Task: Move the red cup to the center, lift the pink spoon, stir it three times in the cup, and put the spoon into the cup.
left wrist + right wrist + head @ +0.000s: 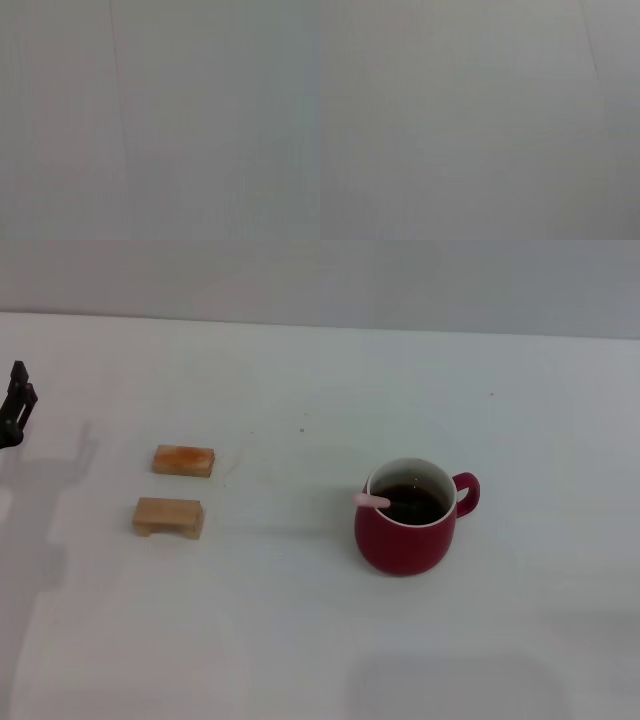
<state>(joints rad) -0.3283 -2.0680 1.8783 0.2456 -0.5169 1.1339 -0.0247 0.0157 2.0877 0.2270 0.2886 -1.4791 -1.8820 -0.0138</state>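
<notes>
The red cup (405, 530) stood upright on the white desk (300, 640) right of its middle, the pink spoon (372, 500) lying in it with its handle over the rim away from the loop handle. Only the head view showed this, and two tan wooden blocks (170, 517) close together toward the left edge; both wrist views showed blank grey. The left gripper (16, 405) sat at the left edge, its jaws open.

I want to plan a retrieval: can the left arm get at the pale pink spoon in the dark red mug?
Probably yes. The left gripper sits at the table's far left edge; the pale pink spoon leans out over the dark red mug rim, nothing covering it. The two tan wooden blocks lie low between.
</notes>
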